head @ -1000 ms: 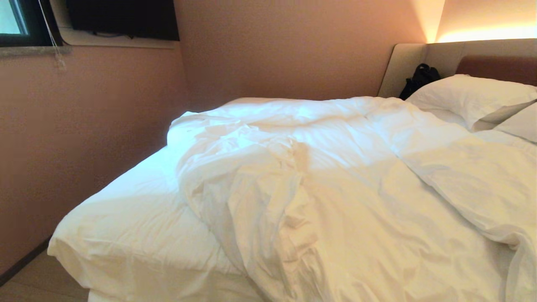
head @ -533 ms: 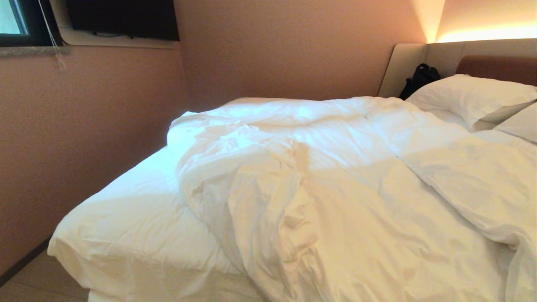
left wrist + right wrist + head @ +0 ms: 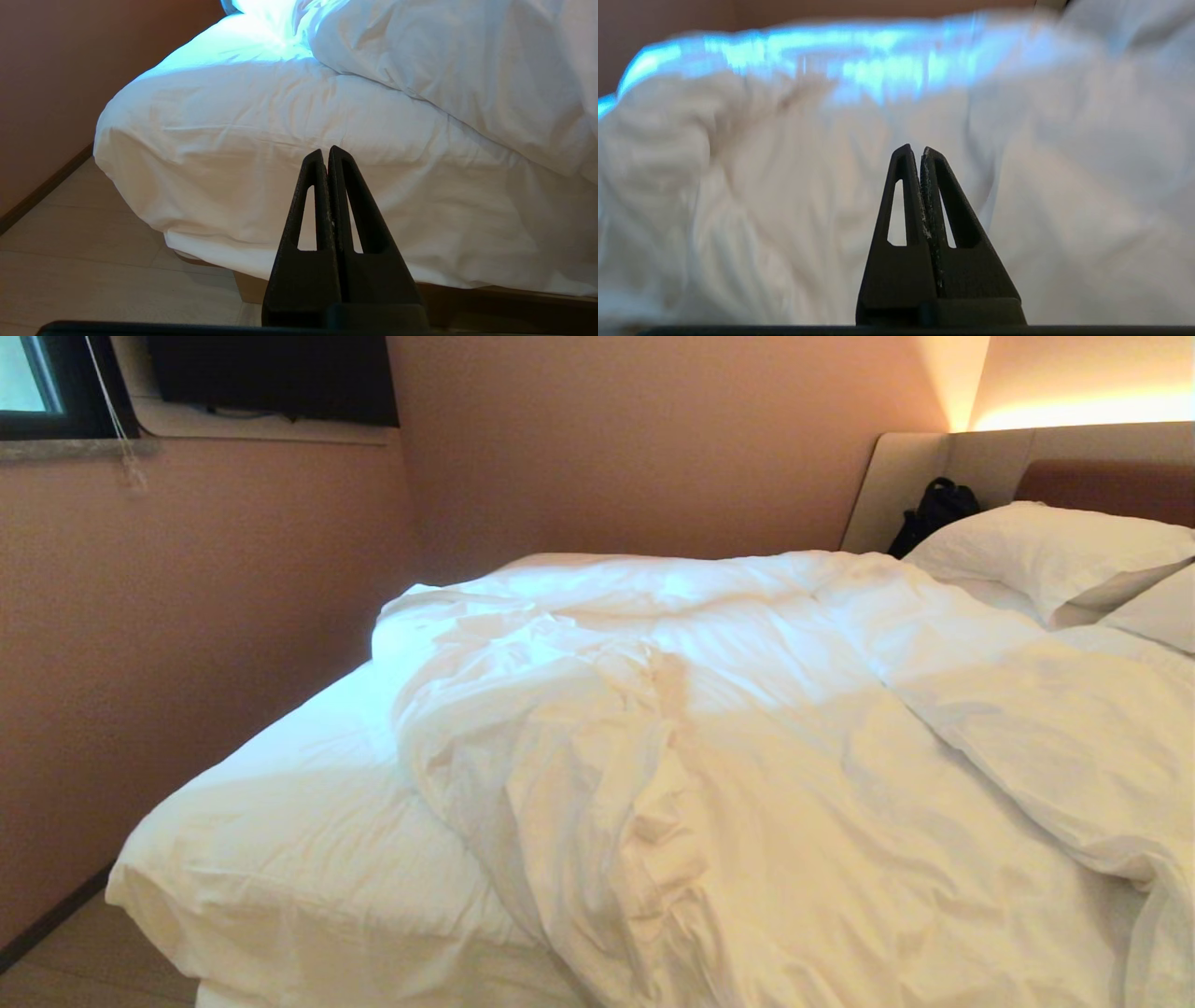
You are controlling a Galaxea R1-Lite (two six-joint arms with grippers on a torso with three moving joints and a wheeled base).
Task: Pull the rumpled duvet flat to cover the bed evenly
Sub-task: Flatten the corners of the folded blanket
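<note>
Our left hand (image 3: 328, 150) is matte black, its two fingers (image 3: 306, 200) shaped as long tapering wedges, each pierced by a narrow triangular slot and rising from a broad black base. Our right hand (image 3: 916, 149) has the same black slotted form, with pale specks flecking the inner edges of its fingers (image 3: 945, 205).

I note matt terracotta-pink walls (image 3: 233, 616) meeting in a corner, a dark-framed window (image 3: 42, 387) with a hanging blind cord (image 3: 117, 420), a black wall-mounted screen (image 3: 275, 378), pale wood-plank floor (image 3: 93, 280), and warm strip lighting (image 3: 1083, 411) above.
</note>
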